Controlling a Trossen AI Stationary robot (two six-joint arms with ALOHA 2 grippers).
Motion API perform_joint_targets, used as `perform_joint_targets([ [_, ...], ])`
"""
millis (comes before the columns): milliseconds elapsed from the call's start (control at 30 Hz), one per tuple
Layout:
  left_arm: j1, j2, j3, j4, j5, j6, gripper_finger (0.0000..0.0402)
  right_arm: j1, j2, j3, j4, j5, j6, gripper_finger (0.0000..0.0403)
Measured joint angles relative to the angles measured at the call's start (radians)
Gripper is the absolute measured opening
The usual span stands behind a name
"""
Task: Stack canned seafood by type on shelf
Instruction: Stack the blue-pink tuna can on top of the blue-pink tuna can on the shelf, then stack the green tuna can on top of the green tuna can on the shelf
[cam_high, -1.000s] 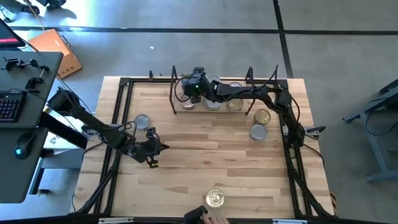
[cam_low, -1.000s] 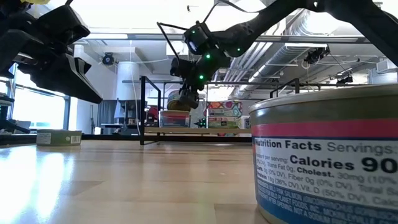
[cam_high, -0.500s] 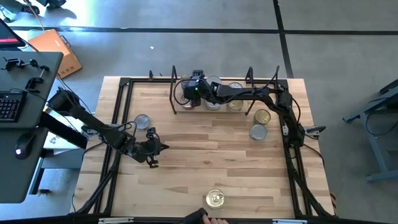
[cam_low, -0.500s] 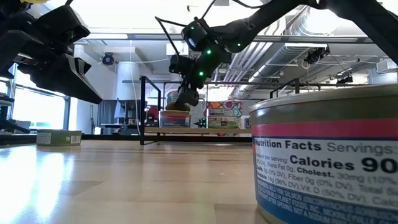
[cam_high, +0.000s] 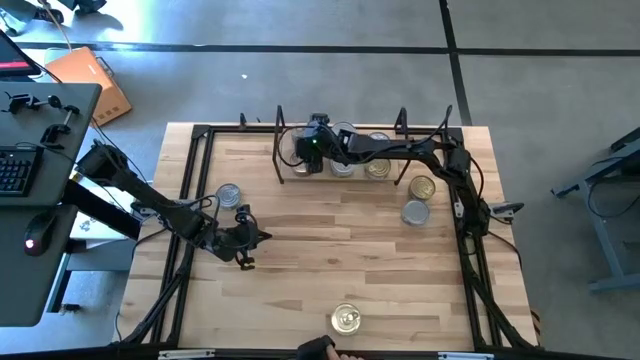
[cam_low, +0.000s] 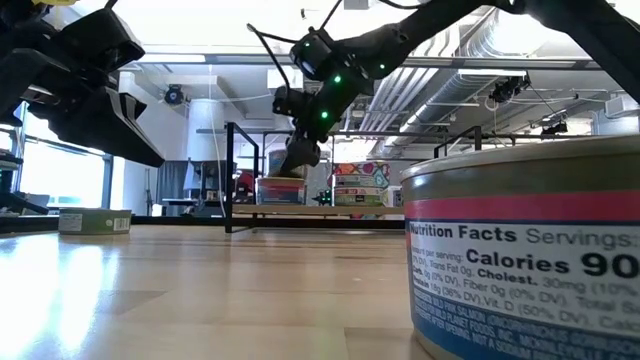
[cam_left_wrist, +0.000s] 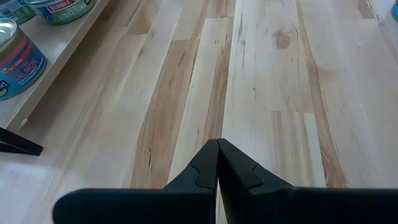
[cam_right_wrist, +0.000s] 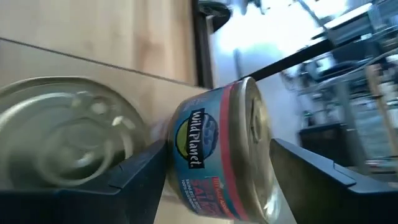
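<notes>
Here, my right gripper (cam_right_wrist: 214, 171) releases a teal, red-banded Wild Planet can (cam_right_wrist: 217, 152) over the shelf (cam_high: 330, 176) at its left end, above a silver-lidded can (cam_right_wrist: 59, 130). From above my wrist hides it (only the lid edge shows). My left gripper (cam_left_wrist: 217, 163) hovers pinched together.

Teal-labelled can (cam_right_wrist: 211, 163) being released over shelf (cam_high: 300, 178), four cans (cam_high: 417, 199) loose on table
</notes>
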Motion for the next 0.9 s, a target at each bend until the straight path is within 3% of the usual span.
perform_joint_targets([
  [167,0.000,0.000,0.000,0.000,0.000,0.000,0.0000,-0.013,-0.002,0.043,-0.064,-0.052,0.064,0.0276],
  [567,0.000,0.000,0.000,0.000,0.000,0.000,0.0000,-0.014,-0.002,0.050,-0.039,-0.027,0.069,0.0276],
  [733,0.000,0.000,0.000,-0.003,0.000,0.000,0.0000,0.037,-0.042,0.050,-0.051,0.005,0.077,0.0275],
  [900,-0.002,0.000,0.000,-0.032,0.001,-0.031,0.0000,0.121,-0.115,0.050,-0.147,-0.011,0.201,0.0275],
])
